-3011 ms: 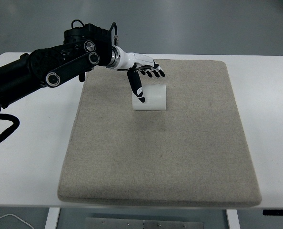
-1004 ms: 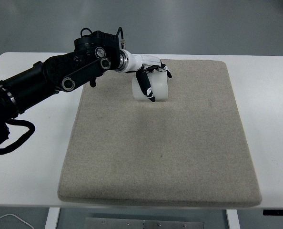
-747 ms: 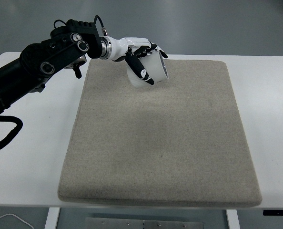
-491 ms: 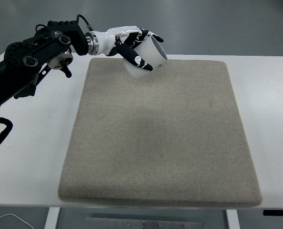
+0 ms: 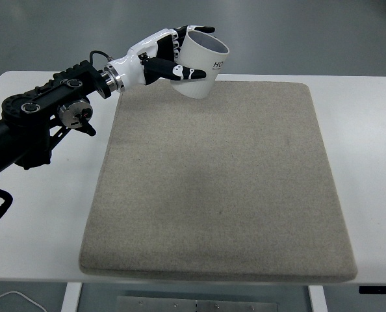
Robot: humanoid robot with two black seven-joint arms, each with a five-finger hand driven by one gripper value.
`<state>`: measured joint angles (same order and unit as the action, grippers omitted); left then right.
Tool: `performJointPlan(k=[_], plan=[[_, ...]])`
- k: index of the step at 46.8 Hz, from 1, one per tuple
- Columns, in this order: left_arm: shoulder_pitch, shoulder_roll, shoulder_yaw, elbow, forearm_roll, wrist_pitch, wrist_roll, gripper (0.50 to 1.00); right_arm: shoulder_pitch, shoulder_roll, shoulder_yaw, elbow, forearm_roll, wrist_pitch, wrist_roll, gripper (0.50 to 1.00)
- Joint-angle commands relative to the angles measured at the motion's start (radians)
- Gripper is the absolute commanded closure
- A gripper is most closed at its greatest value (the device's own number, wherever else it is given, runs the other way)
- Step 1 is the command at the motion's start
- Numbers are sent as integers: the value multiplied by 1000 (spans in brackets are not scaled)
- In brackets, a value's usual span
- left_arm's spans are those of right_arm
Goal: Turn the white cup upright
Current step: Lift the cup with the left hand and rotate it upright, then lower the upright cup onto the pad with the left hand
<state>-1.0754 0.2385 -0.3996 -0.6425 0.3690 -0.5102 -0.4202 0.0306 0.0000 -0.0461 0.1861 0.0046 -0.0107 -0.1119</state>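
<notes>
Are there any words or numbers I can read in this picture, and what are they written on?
"HO": dark letters on the side of the white cup, held off the mat by the left hand. The word runs on around the cup, so the rest is hidden.
A smaller line under it is too small to read.
No other text shows on the mat or the table.

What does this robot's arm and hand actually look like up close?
The left arm is black and bulky, with round silver-ringed joints and thin black cables. A silver wrist ring joins it to the left hand, which is white-shelled with black jointed fingers. No right arm shows.
</notes>
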Motion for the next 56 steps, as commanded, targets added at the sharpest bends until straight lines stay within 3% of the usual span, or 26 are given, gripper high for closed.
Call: performJointPlan(k=[1, 9, 19, 47, 56], plan=[[22, -1, 1, 27, -32, -50, -52, 904, 0, 0, -1, 1, 0, 0, 0, 570], [49, -1, 1, 116, -33, -101, -190, 909, 0, 0, 0, 0, 0, 0, 0, 570], [72, 2, 19, 195, -19, -101, -191, 907, 0, 0, 0, -1, 0, 0, 0, 570], [118, 12, 18, 196, 249, -101, -191, 909, 0, 0, 0, -1, 0, 0, 0, 570], [118, -5, 13, 195, 249, -101, -191, 859, 0, 0, 0, -1, 0, 0, 0, 570]])
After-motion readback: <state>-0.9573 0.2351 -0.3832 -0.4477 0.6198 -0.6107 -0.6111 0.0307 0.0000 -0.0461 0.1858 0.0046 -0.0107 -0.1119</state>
